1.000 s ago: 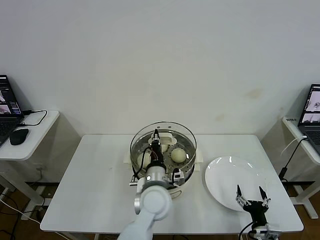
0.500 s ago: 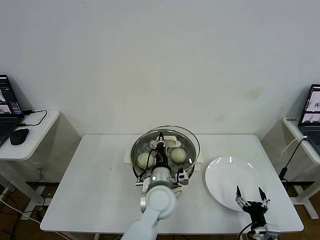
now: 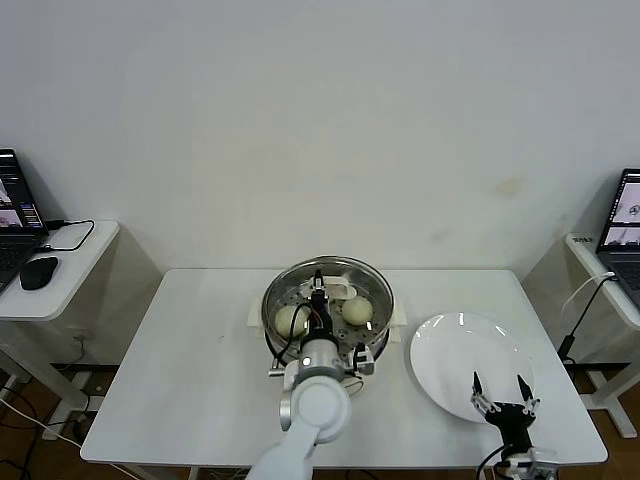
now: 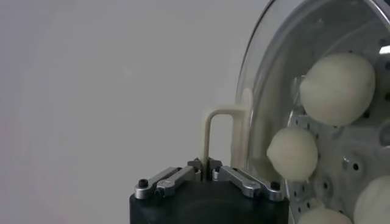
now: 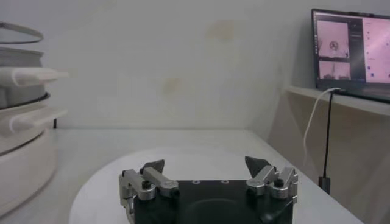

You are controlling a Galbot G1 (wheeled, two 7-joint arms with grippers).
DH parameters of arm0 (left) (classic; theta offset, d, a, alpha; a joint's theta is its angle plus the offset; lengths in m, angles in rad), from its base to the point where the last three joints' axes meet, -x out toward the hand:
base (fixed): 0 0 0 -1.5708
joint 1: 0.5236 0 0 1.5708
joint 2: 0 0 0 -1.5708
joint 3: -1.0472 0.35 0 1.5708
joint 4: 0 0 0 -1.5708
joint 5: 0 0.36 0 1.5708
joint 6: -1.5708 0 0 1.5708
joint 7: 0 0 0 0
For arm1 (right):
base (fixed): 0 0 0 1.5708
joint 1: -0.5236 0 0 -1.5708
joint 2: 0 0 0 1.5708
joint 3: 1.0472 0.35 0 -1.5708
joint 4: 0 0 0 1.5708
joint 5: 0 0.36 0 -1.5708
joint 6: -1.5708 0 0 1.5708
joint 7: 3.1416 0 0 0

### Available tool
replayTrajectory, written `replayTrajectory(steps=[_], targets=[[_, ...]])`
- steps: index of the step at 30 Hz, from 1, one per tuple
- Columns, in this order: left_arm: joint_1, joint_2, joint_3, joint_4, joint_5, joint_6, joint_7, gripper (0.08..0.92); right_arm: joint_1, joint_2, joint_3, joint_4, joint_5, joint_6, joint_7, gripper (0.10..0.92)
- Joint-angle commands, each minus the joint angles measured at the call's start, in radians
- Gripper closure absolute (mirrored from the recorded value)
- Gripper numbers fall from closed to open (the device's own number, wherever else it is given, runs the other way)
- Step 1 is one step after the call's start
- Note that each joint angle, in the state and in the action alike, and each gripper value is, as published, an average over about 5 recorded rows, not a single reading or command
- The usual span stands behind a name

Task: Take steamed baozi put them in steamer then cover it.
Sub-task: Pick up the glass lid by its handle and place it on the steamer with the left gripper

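The left gripper [image 4: 208,163] has its fingers [image 4: 173,180] clenched on the cream-white handle [image 4: 214,131] of the cover [image 3: 327,297], holding the glass lid over the steamer [image 3: 325,325], directly beneath the fingers. Whether the rim is fully seated cannot be told; it looks level and at or just above the pot's edge. Through the glass, the steamed baozi [image 4: 338,88] sit on the perforated tray below the fingers, so loading appears done. What seems left is settling the lid, letting go and pulling the arm clear.

The right gripper [image 3: 499,398] waits well off to the side, fingers [image 5: 153,166] spread wide and holding nothing, over the near edge of the bare white plate [image 3: 455,350]. Both plate and steamer stand on the counter [image 3: 190,350]. Nothing blocks the lid's path down.
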Motion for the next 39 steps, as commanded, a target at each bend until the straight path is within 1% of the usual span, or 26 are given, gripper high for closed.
replayTrajectory(steps=[1,12,30,33,39], targets=[[0.005,-0.001,0.000,0.006,0.029,-0.002,0.008,0.865,0.001,0.000,0.002,-0.004,0.000,0.002,0.000,0.203],[0.011,-0.001,-0.002,0.013,0.032,-0.005,0.016,0.865,0.002,0.000,0.004,-0.003,-0.001,0.004,0.000,0.203],[0.017,0.002,-0.003,0.011,-0.012,-0.022,-0.010,0.860,0.000,0.000,0.010,-0.005,-0.004,0.012,-0.001,0.203],[0.022,0.003,-0.002,-0.006,-0.019,-0.026,-0.007,0.813,0.000,0.000,0.012,-0.005,-0.006,0.013,-0.001,0.203],[0.034,0.007,0.000,-0.052,-0.034,-0.025,-0.002,0.644,0.002,-0.002,0.017,-0.003,-0.006,0.013,-0.003,0.203]])
